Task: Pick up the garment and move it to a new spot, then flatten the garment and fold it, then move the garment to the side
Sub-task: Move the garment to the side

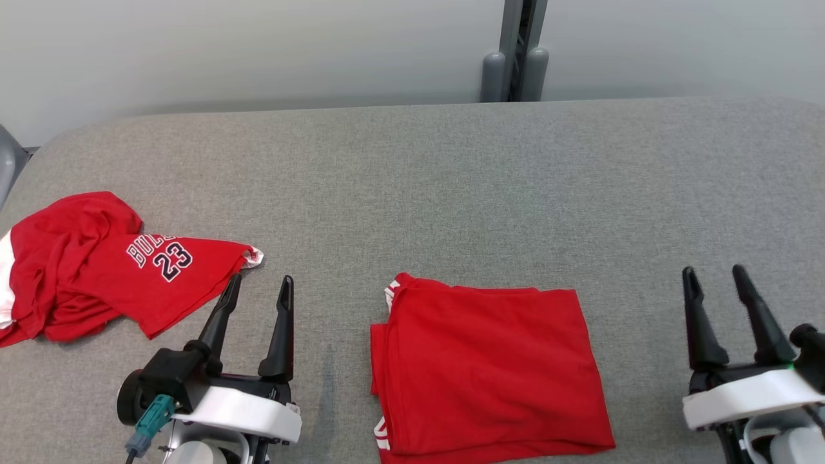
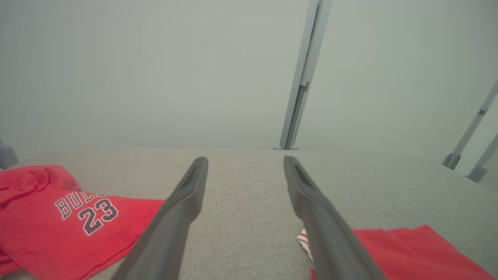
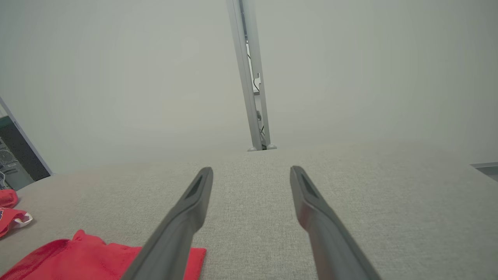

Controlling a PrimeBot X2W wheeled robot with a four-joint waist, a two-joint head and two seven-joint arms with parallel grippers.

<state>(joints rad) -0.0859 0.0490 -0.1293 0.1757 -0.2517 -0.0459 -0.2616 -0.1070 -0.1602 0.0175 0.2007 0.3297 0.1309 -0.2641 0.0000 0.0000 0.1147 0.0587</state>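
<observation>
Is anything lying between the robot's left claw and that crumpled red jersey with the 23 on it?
Nothing visible. The open left gripper sits right beside the crumpled jersey, one fingertip at its hem, with just bare grey table around. The folded red garment lies off to the gripper's other side, out of the way.

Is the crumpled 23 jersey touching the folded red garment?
Apart. Head view shows bare grey surface between the crumpled jersey and the folded garment.

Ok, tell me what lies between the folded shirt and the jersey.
In the head view, the open left hand plus bare grey table; nothing else between shirt and jersey.
</observation>
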